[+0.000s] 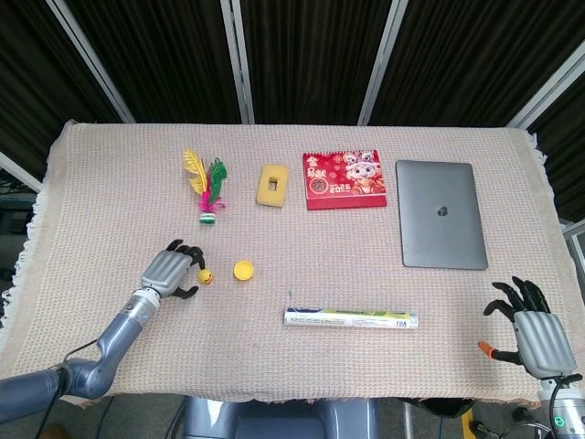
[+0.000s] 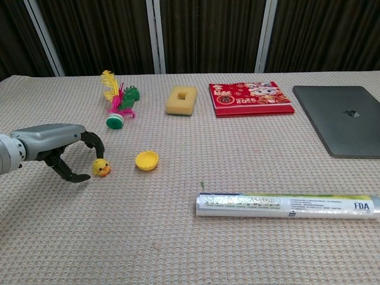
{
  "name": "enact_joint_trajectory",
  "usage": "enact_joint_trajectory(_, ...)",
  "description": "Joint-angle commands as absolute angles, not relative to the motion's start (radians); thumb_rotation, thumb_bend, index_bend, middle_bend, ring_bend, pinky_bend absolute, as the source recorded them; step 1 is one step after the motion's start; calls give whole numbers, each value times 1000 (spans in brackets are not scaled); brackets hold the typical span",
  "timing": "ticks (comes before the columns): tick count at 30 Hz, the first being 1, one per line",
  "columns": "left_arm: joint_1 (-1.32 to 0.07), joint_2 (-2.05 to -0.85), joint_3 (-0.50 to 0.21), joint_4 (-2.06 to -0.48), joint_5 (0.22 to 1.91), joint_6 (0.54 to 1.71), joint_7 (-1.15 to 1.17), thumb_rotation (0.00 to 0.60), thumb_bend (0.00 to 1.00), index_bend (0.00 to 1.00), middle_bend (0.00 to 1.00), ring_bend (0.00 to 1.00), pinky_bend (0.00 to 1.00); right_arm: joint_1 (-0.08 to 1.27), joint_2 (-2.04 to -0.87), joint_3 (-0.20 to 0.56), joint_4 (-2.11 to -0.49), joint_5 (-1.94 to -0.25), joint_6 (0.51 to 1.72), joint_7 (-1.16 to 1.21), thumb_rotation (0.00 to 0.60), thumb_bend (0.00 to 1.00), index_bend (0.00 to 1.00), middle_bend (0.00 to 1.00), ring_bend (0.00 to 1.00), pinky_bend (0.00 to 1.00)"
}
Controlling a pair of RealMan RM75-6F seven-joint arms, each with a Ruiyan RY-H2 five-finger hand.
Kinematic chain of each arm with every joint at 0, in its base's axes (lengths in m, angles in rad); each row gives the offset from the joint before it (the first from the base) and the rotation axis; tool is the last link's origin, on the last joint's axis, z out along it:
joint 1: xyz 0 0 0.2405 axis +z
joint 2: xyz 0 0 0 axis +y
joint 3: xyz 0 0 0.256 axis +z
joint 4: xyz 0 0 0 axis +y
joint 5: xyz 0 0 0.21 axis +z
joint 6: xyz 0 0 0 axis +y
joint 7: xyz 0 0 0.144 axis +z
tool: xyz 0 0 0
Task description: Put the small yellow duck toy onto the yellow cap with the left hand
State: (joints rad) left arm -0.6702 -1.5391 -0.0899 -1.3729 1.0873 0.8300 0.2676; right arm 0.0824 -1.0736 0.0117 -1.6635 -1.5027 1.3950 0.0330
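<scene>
The small yellow duck toy (image 1: 206,274) (image 2: 101,168) sits on the woven cloth, just left of the yellow cap (image 1: 243,270) (image 2: 146,160), which lies mouth up. My left hand (image 1: 169,272) (image 2: 56,142) is low over the cloth to the left of the duck. Its dark fingers arch over the duck's top and its thumb lies beside it near the cloth; the duck is not lifted. My right hand (image 1: 535,329) hovers above the near right corner with fingers spread and holds nothing.
A feather shuttlecock (image 1: 207,187) stands behind the left hand. A yellow sponge (image 1: 271,184), a red calendar (image 1: 344,179) and a grey laptop (image 1: 441,226) lie further back. A rolled film tube (image 1: 352,318) lies near the front edge.
</scene>
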Motion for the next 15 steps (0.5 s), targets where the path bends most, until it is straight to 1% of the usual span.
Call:
enact_joint_trajectory(1, -673, -1540, -93, -1372, 1088, 832, 268, 600, 314, 371, 186, 167, 81, 82, -1073, 12, -1663, -1503, 1395, 33, 600, 27, 454, 166, 0, 0)
enact_joint_trajectory(15, -684, -1544, -95, -1376, 1077, 831, 277, 600, 318, 383, 189, 168, 86, 82, -1073, 12, -1663, -1504, 1396, 41, 600, 27, 454, 166, 0, 0)
